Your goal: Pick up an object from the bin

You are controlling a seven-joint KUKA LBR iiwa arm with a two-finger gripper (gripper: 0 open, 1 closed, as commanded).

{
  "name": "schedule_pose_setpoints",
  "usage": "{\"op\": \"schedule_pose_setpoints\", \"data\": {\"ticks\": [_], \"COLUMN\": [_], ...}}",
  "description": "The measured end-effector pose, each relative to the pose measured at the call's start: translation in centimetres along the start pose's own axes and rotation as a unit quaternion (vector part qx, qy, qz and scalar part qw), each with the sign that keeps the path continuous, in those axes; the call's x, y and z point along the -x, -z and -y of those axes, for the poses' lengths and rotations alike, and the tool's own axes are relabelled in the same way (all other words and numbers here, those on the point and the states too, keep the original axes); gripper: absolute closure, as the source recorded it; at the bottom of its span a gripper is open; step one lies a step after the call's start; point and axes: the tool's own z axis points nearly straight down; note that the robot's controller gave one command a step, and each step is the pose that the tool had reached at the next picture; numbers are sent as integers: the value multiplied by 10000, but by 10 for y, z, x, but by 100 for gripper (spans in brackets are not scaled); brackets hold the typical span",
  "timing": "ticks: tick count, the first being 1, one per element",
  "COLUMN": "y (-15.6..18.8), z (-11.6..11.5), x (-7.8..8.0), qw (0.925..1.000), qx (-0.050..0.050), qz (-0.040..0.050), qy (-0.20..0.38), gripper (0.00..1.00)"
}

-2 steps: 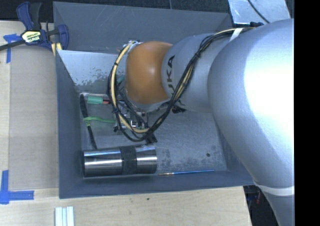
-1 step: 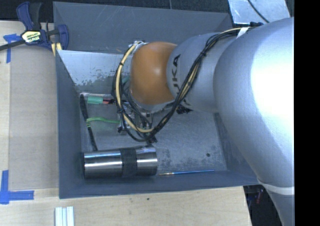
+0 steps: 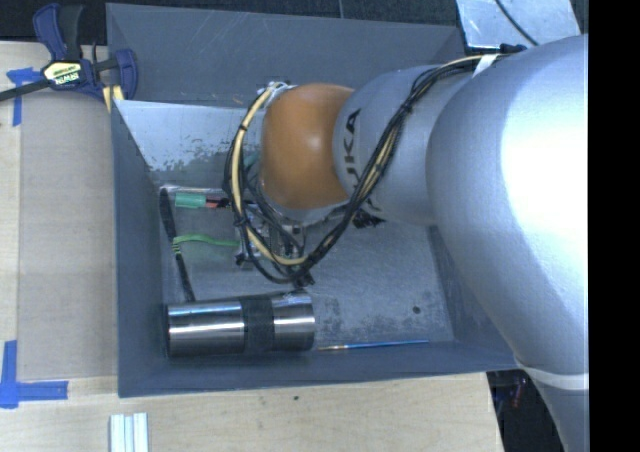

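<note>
Peering down from my station, I find the hand (image 3: 277,258) low in the bin (image 3: 135,340), just behind the steel cylinder (image 3: 240,327), which lies on its side against the front wall with a dark band round its middle. The orange wrist cover (image 3: 305,145) and its looped cables (image 3: 243,155) hang over the hand, so I cannot tell whether it is released or clenched, nor whether anything is in it. Behind the cylinder's left half lie a green-handled tool (image 3: 190,201), a thin green strip (image 3: 205,240) and a slim black rod (image 3: 183,275) slanting toward the cylinder's left end; a blue pen-like stick (image 3: 375,345) lies to the cylinder's right along the same wall. The hand is nearest the cylinder and the green strip, so I take one of them for the pick. My worries run thus: the cylinder looks smooth, round and heavy, so a grip off its middle could let it roll or slide out; the strip and rod lie flat on the floor, so the hand may scrape metal and come up with nothing; the dangling cables could snag the green-handled tool and drag it along; and with the hand hidden I would be judging any grasp blind.
</note>
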Motion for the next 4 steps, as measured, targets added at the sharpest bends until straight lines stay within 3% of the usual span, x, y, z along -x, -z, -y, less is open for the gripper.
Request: {"op": "schedule_pose_setpoints", "data": {"ticks": [1,2,3,4], "y": [-5,7,7,11], "z": [-7,-66,-66,-41], "x": [-6,-7,-7,15], "qw": [10000,9996,9996,9993], "qx": [-4,5,4,5], "qz": [-11,14,14,44], "qy": [74,269,266,369], "gripper": [100,100,100,100]}}
